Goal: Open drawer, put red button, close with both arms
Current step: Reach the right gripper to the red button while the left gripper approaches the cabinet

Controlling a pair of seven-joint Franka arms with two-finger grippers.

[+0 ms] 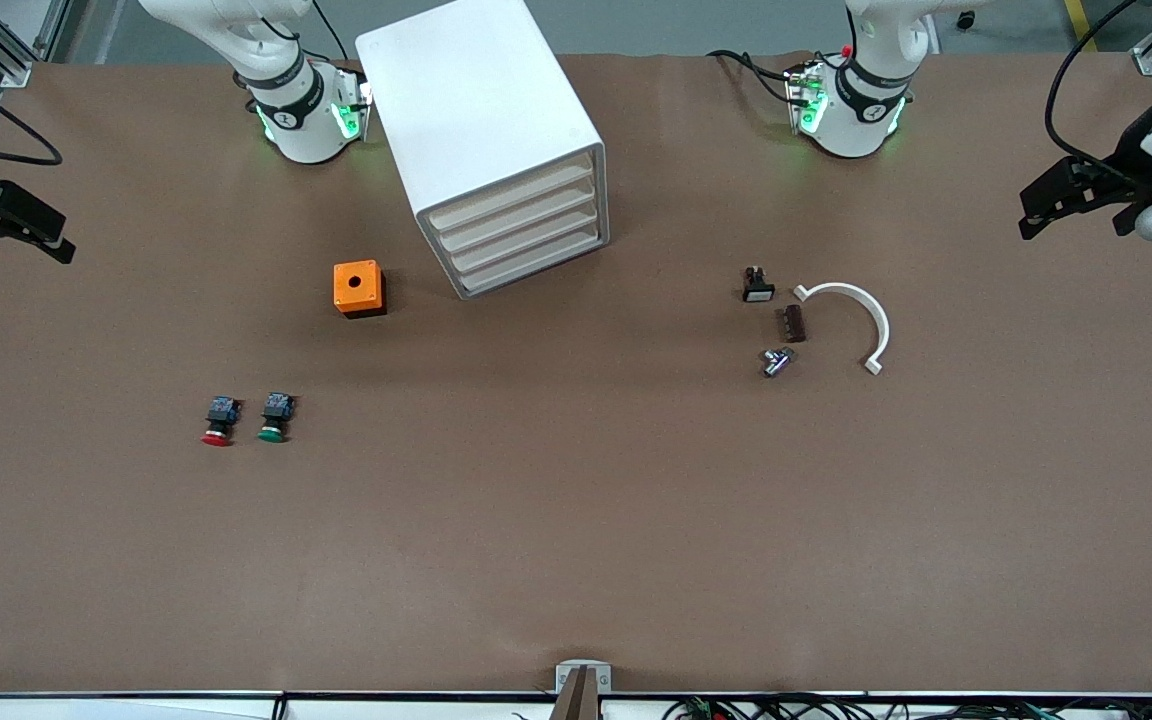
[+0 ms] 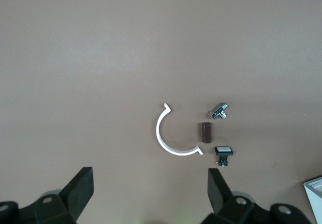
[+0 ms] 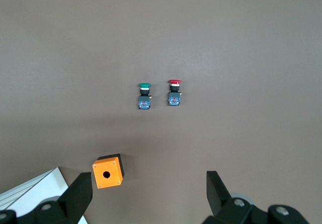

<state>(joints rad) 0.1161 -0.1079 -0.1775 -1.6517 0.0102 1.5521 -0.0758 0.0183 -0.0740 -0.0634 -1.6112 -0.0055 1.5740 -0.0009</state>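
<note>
The red button [image 1: 217, 420] [image 3: 174, 92] lies on the table toward the right arm's end, beside a green-capped one [image 1: 275, 417] [image 3: 144, 95]. The white drawer cabinet [image 1: 496, 140] stands between the two arm bases with every drawer [image 1: 521, 235] pushed in. My right gripper [image 1: 31, 230] [image 3: 150, 186] hangs open and empty over the right arm's end of the table, well away from the buttons. Over the left arm's end, my left gripper [image 1: 1076, 205] [image 2: 150, 183] is open too, with nothing between its fingers.
An orange box [image 1: 359, 288] [image 3: 107, 171] with a hole in its top sits beside the cabinet. Toward the left arm's end lie a white half-ring [image 1: 861, 320] [image 2: 158, 133], a brown block [image 1: 793, 323] [image 2: 207, 132], a metal fitting [image 1: 776, 361] [image 2: 220, 110] and a white-capped switch [image 1: 758, 286] [image 2: 223, 152].
</note>
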